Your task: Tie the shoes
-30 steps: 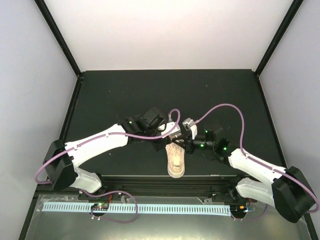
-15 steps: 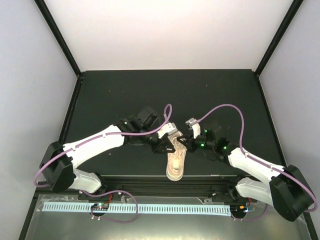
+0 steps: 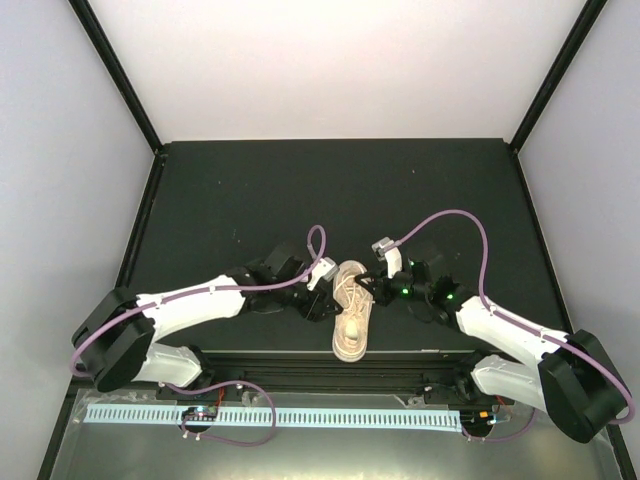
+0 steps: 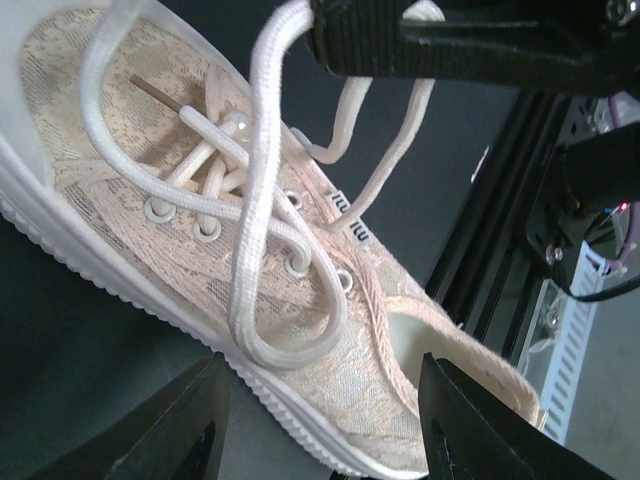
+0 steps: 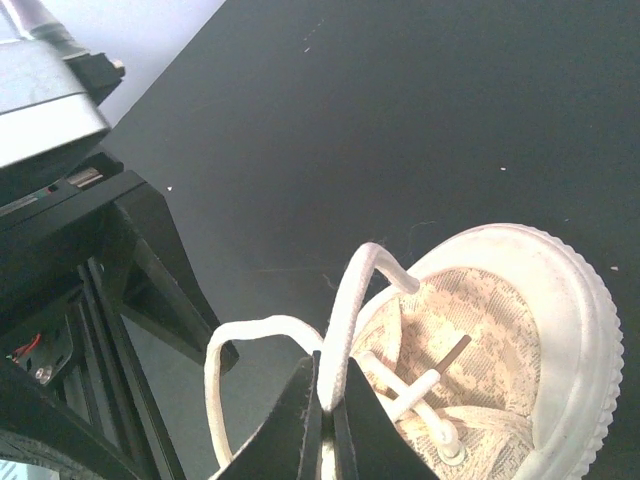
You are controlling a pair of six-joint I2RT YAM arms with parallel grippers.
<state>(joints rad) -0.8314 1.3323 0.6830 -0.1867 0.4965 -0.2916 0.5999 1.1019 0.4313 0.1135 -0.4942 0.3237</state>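
The shoe (image 3: 351, 325) is a beige-pink lace sneaker with a pale ribbed sole, lying near the table's front edge between both grippers. Its off-white laces (image 4: 262, 190) cross loosely over the tongue, and one loop droops down the side. My left gripper (image 3: 322, 300) is open, its fingers (image 4: 175, 430) on either side of the shoe's sole and side, holding nothing. From the right side of the shoe my right gripper (image 3: 368, 291) is shut on a lace strand (image 5: 345, 330), which rises from its tips and arches over the toe cap (image 5: 545, 300).
A black mat (image 3: 340, 190) covers the table, bounded by black frame posts and pale walls. A black rail (image 3: 340, 362) runs along the front edge just behind the heel, with a white perforated strip (image 3: 280, 415) below it. Purple cables (image 3: 450, 215) loop over both arms.
My left gripper has opened, let go of its lace and drawn back left and lower beside the shoe. The right gripper has stayed shut on its lace, almost in place.
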